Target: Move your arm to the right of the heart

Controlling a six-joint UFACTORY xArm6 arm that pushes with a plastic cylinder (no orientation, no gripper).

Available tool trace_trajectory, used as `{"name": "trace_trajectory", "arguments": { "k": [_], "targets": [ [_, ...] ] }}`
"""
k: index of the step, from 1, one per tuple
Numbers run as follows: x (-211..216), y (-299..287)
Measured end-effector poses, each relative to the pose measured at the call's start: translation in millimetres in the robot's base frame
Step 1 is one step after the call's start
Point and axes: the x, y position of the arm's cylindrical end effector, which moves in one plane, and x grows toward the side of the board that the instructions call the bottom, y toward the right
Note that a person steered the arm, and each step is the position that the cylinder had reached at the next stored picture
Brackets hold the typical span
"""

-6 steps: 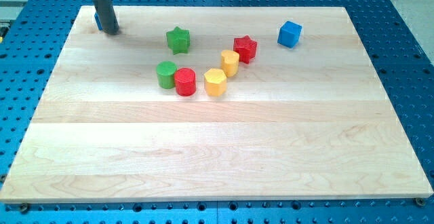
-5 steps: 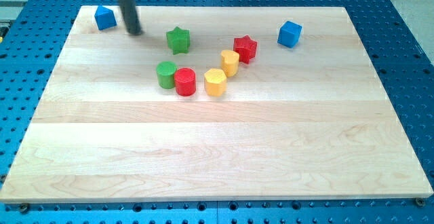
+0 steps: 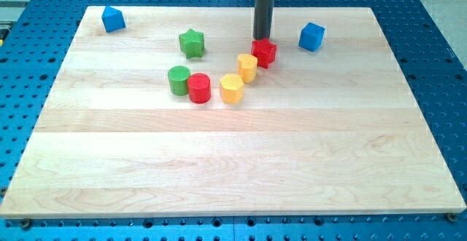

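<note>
My tip (image 3: 262,38) is a bare rod end with nothing on it to open or close, so no clamping is happening; it is resting on the table (image 3: 219,161) just at the view's top side of the red star (image 3: 264,52), touching it or very nearly, I cannot tell which. The rod is standing almost upright, coming down from the view's top edge. I am taking the small yellow block (image 3: 247,67) to be the heart, though its shape is hard to make out; it is sitting just down and to the view's left of the red star, close against it. It is looking like a light, rigid plastic piece that is likely to skid at a nudge, so I am judging it best not touched at all, only approached on its right flank, below the star. Further out, a yellow hexagon (image 3: 231,88), red cylinder (image 3: 198,88) and green cylinder (image 3: 178,79) are trailing leftward, and a blue cube (image 3: 311,36) is sitting well apart to the right.
</note>
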Motion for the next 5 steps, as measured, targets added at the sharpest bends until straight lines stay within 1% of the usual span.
{"name": "trace_trajectory", "arguments": {
  "k": [1,2,3,4,5],
  "targets": [
    [43,41],
    [94,59],
    [118,34],
    [115,-4],
    [89,-16]
  ]
}}
